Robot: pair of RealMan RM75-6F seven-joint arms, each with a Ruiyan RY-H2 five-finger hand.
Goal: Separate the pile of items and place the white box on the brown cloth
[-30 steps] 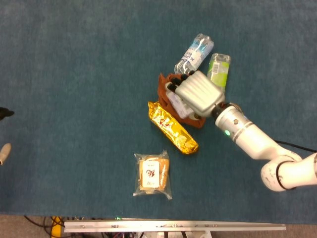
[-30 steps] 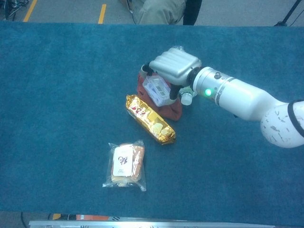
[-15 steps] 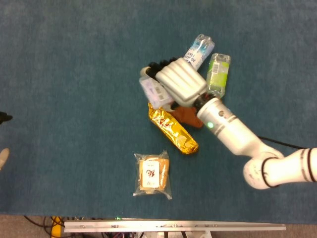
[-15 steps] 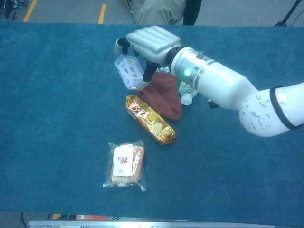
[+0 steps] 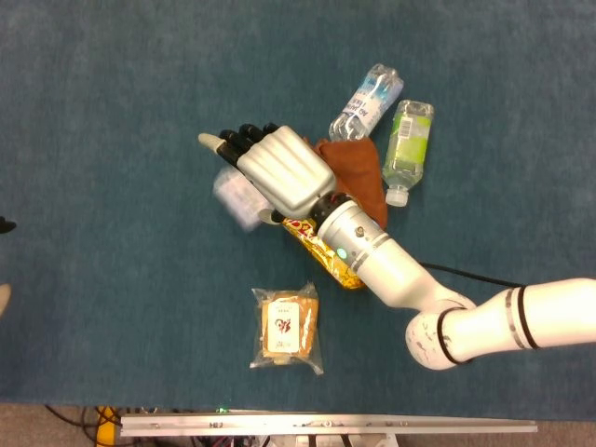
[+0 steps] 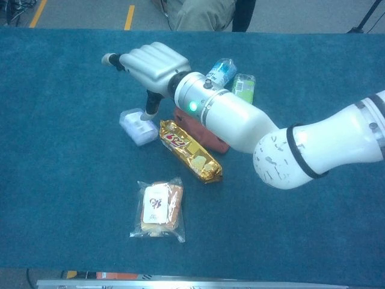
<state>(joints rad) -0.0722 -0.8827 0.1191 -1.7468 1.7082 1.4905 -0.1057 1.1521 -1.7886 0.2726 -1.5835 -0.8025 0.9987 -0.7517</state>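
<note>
The white box (image 5: 235, 197) (image 6: 137, 126) is falling, blurred, towards the blue table, left of the gold snack bar (image 6: 189, 150). It is just left of the brown cloth (image 5: 361, 168) (image 6: 210, 139). My right hand (image 5: 279, 170) (image 6: 153, 65) hovers over the box with its fingers stretched out flat. Only the thumb reaches down to the box's top edge, and nothing is gripped. Just a sliver of my left hand (image 5: 4, 223) shows at the far left edge of the head view, so its state is unclear.
Two plastic bottles, one clear (image 5: 366, 98) and one green-labelled (image 5: 408, 138), lie beyond the cloth. A bagged sandwich (image 5: 287, 326) (image 6: 159, 208) sits nearer the front edge. My right forearm crosses over the gold bar and part of the cloth.
My right hand carried the white box off the brown cloth and leftward, then spread its fingers; the box is now falling towards the table left of the gold bar.
</note>
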